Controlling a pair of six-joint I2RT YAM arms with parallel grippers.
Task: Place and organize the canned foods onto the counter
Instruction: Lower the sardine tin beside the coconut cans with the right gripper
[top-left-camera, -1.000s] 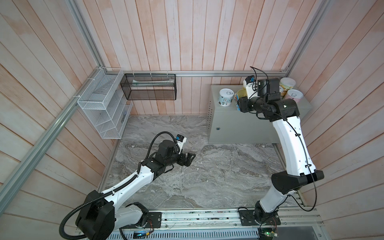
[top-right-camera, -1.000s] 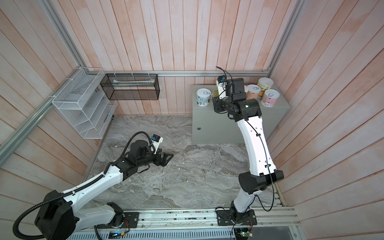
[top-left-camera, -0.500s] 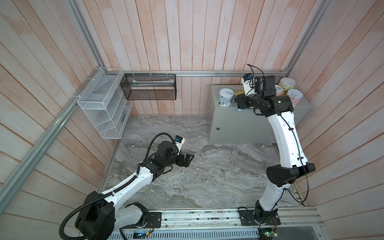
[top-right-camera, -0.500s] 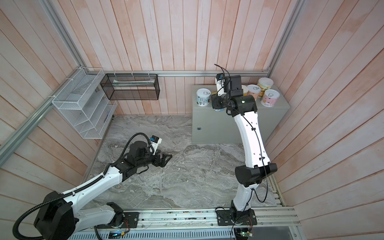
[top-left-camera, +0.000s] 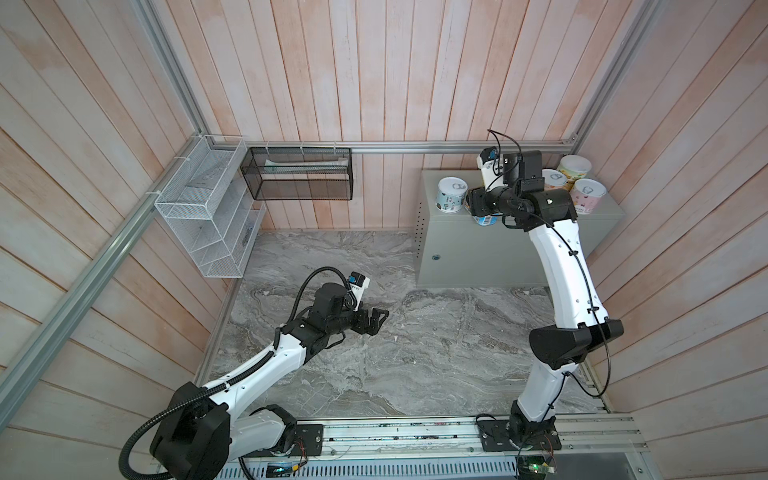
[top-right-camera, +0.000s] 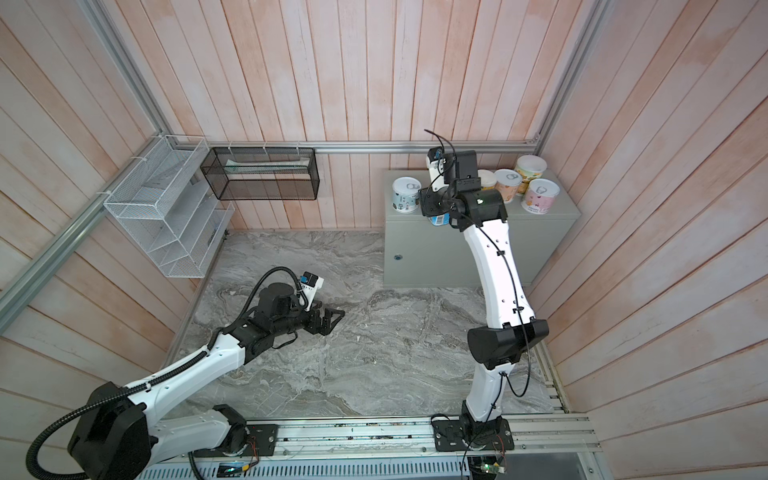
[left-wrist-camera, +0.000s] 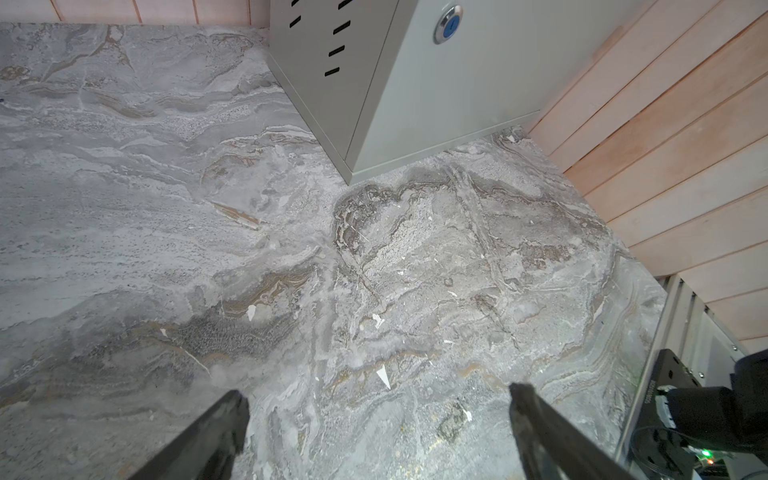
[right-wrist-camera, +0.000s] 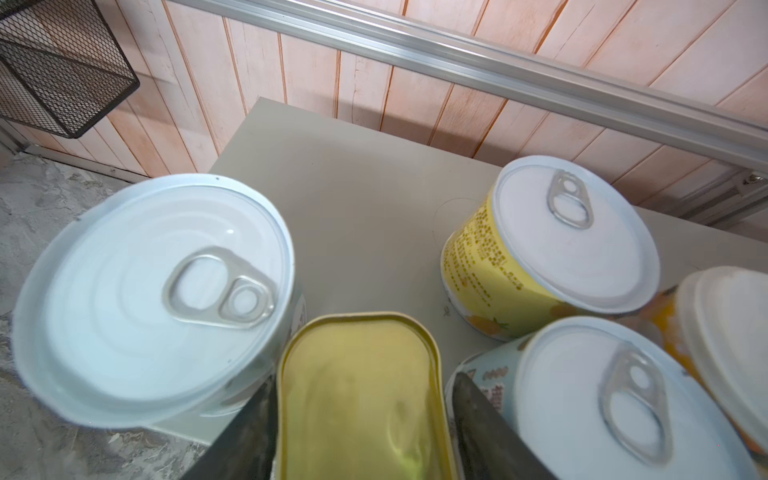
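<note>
The grey-green counter (top-left-camera: 498, 249) carries several round canned foods: a teal-labelled one (top-left-camera: 452, 194) on its left and a yellow-green one (top-left-camera: 573, 166), an orange one (top-left-camera: 555, 178) and a pink one (top-left-camera: 587, 196) on its right. My right gripper (right-wrist-camera: 363, 376) reaches over the counter's front edge. Its fingers (right-wrist-camera: 478, 415) lie along both long sides of the rectangular blue tin with a gold top (right-wrist-camera: 357, 399), between two round tins (right-wrist-camera: 153, 286) (right-wrist-camera: 615, 399). I cannot tell whether they squeeze it. My left gripper (left-wrist-camera: 380, 395) hangs open and empty over the marbled slab (left-wrist-camera: 208, 208).
A black mesh basket (top-left-camera: 299, 174) and a white wire rack (top-left-camera: 208, 216) hang on the back and left walls. Wooden walls close in behind and to the right of the counter. The arms' base rail (top-left-camera: 395, 436) runs along the front.
The right wrist has shifted a little leftward over the counter with the blue tin between its fingers, and its elbow has swung inward. The left arm has stayed put.
</note>
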